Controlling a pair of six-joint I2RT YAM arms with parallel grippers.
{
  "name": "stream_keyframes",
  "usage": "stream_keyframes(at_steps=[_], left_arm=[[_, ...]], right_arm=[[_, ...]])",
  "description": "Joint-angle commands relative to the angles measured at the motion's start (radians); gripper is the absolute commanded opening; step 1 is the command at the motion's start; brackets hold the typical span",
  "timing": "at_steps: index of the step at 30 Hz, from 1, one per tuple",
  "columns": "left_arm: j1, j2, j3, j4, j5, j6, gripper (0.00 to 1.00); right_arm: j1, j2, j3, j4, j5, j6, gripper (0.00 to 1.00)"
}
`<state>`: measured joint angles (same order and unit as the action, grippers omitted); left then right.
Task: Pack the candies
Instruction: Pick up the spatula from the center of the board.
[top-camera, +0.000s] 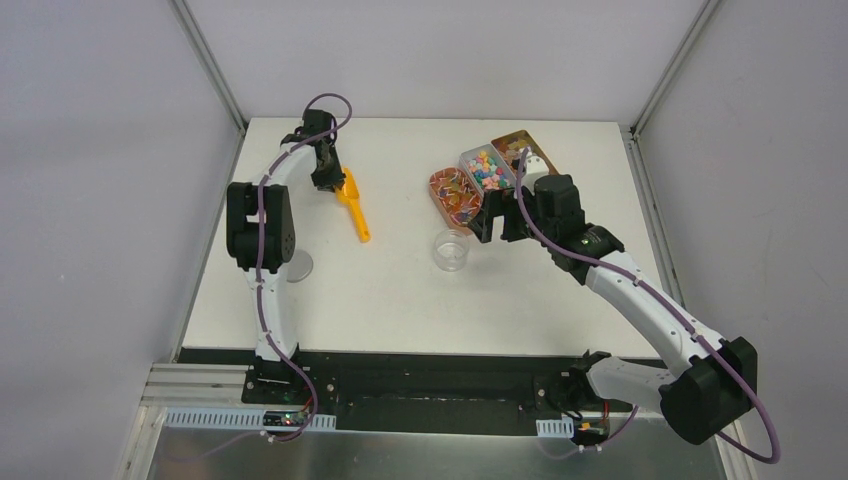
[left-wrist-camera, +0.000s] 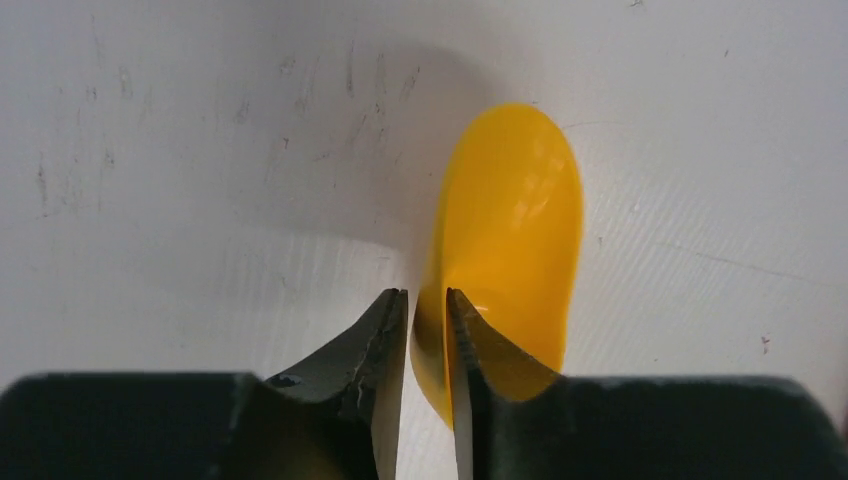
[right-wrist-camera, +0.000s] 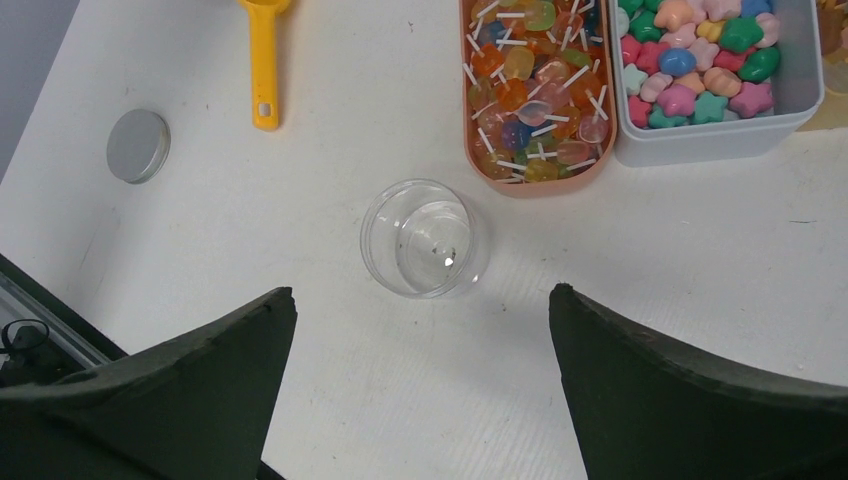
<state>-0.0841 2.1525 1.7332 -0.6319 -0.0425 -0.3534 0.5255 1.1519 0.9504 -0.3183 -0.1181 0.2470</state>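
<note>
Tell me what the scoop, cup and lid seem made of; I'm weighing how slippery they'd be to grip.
The scoop: glossy yellow-orange plastic, judging by its smooth moulded sheen.
The cup: clear plastic or glass; see-through with bright glints, which one I cannot tell.
The lid: likely metal, a dull silver-grey disc with a soft sheen.

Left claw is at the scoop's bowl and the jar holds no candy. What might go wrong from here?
1. The left claw straddles only the thin bowl rim of the orange scoop, not its handle, so the scoop may twist or slip when lifted.
2. The clear jar stands unheld below the open right claw. A bump from the scoop might tip it or scatter candies.
</note>
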Motion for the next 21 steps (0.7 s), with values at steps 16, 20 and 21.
stream_keyframes(at_steps=[16, 20, 21], left_arm=[[0.027, -0.312, -0.059, -0.025, 0.274, -0.145, 0.0], [0.048, -0.395, -0.131, -0.016, 0.377, -0.215, 0.0], [0.052, -0.417, -0.146, -0.014, 0.397, -0.236, 0.0]], right_arm=[[0.023, -0.001, -0.075, 0.368, -0.194, 0.081, 0.99], [0.069, -0.006, -0.134, 0.542, -0.154, -0.024, 0.98], [0.081, -0.013, -0.166, 0.62, -0.146, -0.066, 0.98]])
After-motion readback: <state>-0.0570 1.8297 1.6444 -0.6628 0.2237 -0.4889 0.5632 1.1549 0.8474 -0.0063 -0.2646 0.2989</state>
